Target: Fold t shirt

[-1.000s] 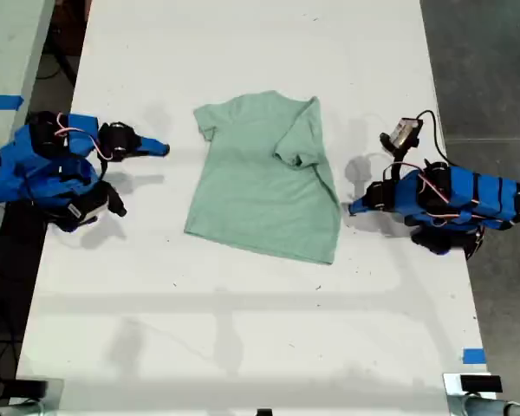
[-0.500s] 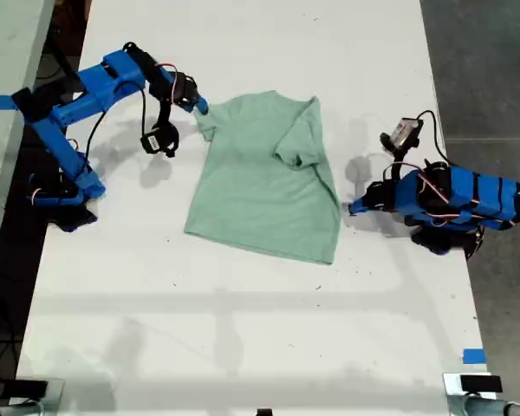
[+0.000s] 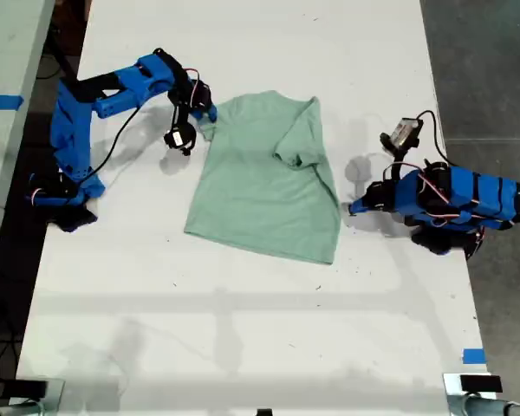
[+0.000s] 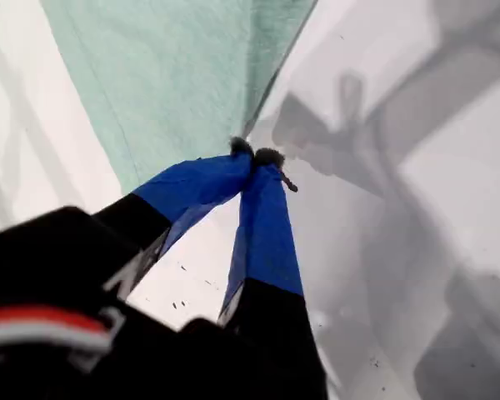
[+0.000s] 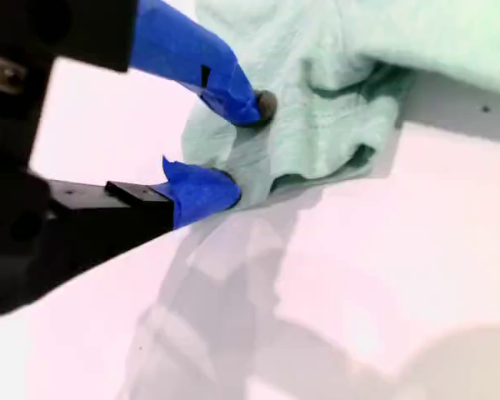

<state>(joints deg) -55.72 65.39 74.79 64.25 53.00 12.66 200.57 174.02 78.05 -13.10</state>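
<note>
One sleeve of the shirt (image 3: 264, 178) lies folded in (the other not yet); my second gripper (image 5: 233, 150) spread around it, my first gripper (image 4: 257, 158) clenched empty.

My second tool (image 5: 233, 150) sits at the far end of an arm reaching out high from the exterior view's left, its blue-taped fingers (image 5: 202, 190) parted with pale cloth between them. My first tool (image 4: 255, 156) has its fingertips pressed together, its arm folded low on the exterior view's right.
</note>
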